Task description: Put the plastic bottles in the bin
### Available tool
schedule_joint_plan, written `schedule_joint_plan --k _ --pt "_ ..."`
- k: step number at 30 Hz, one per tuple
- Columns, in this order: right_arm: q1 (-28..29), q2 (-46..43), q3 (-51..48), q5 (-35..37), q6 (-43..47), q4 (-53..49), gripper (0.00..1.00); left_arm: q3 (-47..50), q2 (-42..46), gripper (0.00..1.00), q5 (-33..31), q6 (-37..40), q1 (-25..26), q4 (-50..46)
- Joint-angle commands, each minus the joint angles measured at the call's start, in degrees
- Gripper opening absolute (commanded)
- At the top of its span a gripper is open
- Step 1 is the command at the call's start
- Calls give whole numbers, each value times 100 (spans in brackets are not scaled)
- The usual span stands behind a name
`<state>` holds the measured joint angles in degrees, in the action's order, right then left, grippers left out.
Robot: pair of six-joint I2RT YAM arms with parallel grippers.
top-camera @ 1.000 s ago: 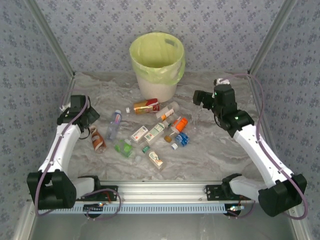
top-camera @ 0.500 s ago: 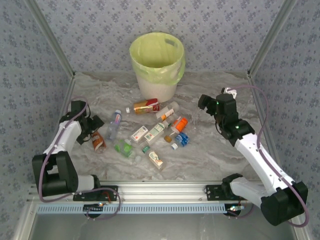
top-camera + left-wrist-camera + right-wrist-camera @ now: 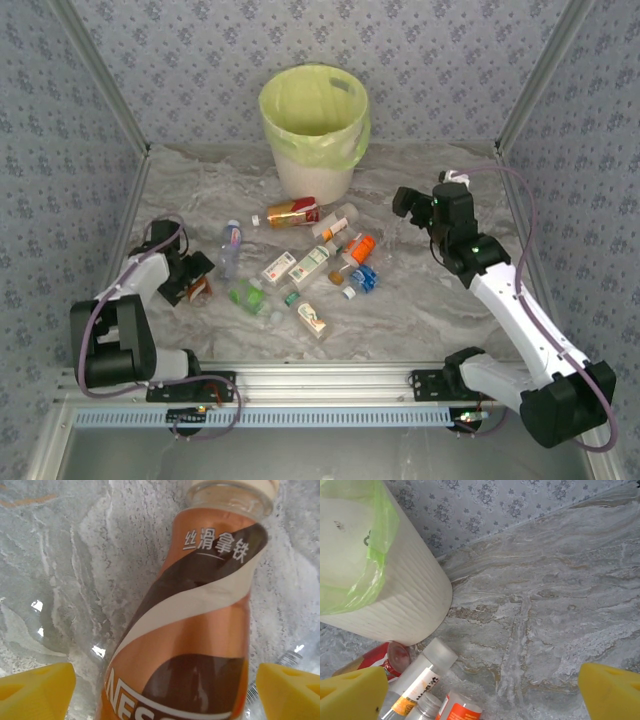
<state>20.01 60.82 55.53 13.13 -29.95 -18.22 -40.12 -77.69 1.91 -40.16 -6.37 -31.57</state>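
A brown and copper coffee bottle (image 3: 200, 605) lies on the marble table (image 3: 440, 300) at the left. My left gripper (image 3: 165, 690) is low over it, open, one yellow fingertip (image 3: 35, 687) on each side with a small gap to the label. From above, that gripper (image 3: 190, 275) covers most of the bottle (image 3: 200, 290). Several more plastic bottles (image 3: 320, 260) lie scattered mid-table. The white bin (image 3: 315, 120) with its yellow-green liner stands behind them. My right gripper (image 3: 405, 200) hovers open at the right of the pile, holding nothing.
In the right wrist view the bin's ribbed wall (image 3: 385, 595) is at upper left, with a frosted-cap clear bottle (image 3: 427, 667), an orange-labelled one (image 3: 460, 707) and a red one (image 3: 385, 657) below it. Patterned walls enclose the table on three sides.
My left arm dropped and moved slightly toward the near right, setting its gripper down around the brown bottle with its jaws slightly narrower. My right arm shifted a little.
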Motion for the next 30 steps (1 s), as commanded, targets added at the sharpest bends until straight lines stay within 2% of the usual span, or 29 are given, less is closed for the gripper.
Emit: schedule_joint_plan --k 1,3,7,14,19,22,24,26,30 --pt "-25 67 237 -79 80 -160 100 74 -135 82 -51 -110 11 238" --pt "-28 55 212 -88 100 -147 100 57 -164 73 -55 -143 12 259" --pt "-23 62 179 -64 61 -95 100 37 -72 61 -77 -115 13 327" --pt "-27 5 -4 91 -177 236 100 -26 211 49 -227 -35 12 345" --pt "-15 -34 -120 145 -214 404 100 -115 616 48 -436 -49 13 310" --pt "-16 -50 -202 46 -185 556 100 -215 866 48 -865 -197 13 363" --pt "-18 -43 -230 58 -224 612 100 -296 1001 48 -1030 -444 6 566" --pt "-13 -65 -283 37 -247 721 100 -375 1054 48 -920 -668 32 936" --pt "-2 -159 -427 -74 -243 945 100 -916 965 47 -1008 -823 357 1398"
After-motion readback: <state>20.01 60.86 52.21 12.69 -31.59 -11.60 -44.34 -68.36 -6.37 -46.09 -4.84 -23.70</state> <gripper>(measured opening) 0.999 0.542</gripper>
